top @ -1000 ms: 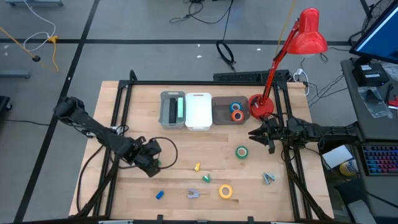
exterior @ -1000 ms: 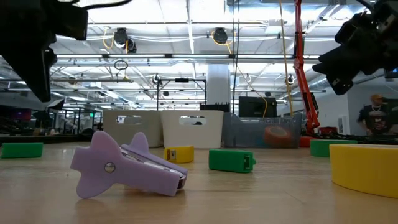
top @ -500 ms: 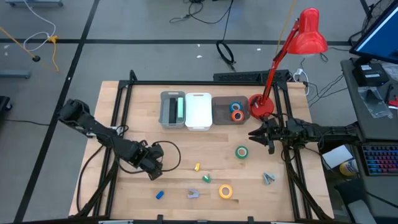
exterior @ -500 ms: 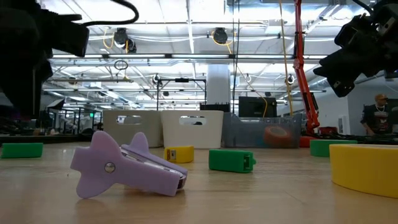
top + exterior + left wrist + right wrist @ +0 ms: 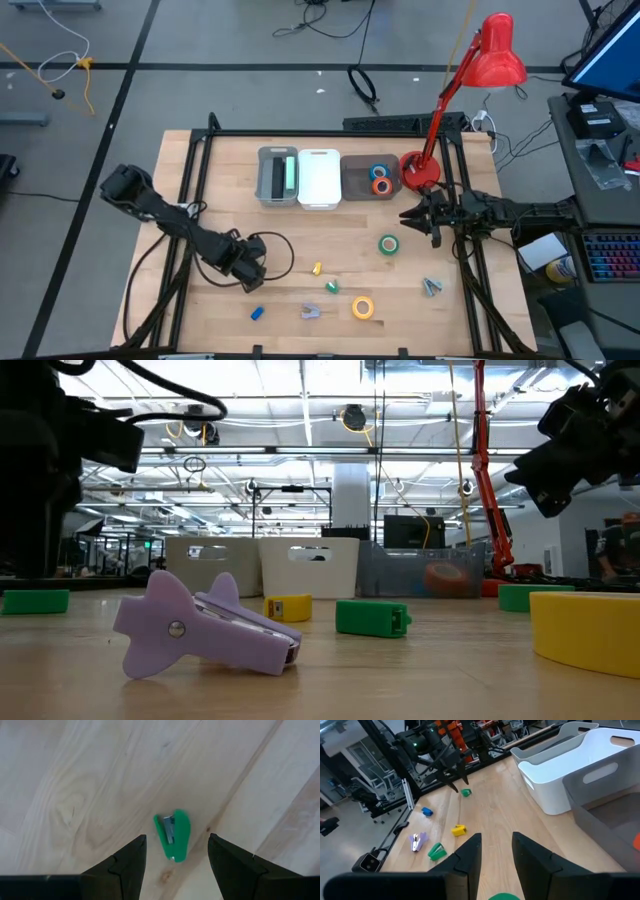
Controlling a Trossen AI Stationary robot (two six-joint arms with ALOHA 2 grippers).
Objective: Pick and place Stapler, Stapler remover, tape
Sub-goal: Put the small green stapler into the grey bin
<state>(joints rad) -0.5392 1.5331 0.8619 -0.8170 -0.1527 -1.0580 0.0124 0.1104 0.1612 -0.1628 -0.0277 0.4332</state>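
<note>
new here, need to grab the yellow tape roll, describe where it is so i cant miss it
Start at the red desk lamp at the table's far right corner, then come toward the near edge and well to the left. The yellow tape roll lies flat there, right of the purple staple remover: the only yellow ring.

Four tape rolls show: a blue one [image 5: 381, 172] and an orange one [image 5: 381, 185] in the same bin, and a green one [image 5: 388, 244] and a yellow one [image 5: 362, 308] on the table. There are three bins, grey [image 5: 268, 177], white [image 5: 318, 179] and clear dark [image 5: 356, 178], and one red lamp [image 5: 497, 52]. Two staple removers lie out, purple [image 5: 310, 312] and grey [image 5: 431, 287], with four mini staplers: yellow [image 5: 317, 268], blue [image 5: 256, 313] and two green [image 5: 331, 287] [image 5: 172, 835].
</note>
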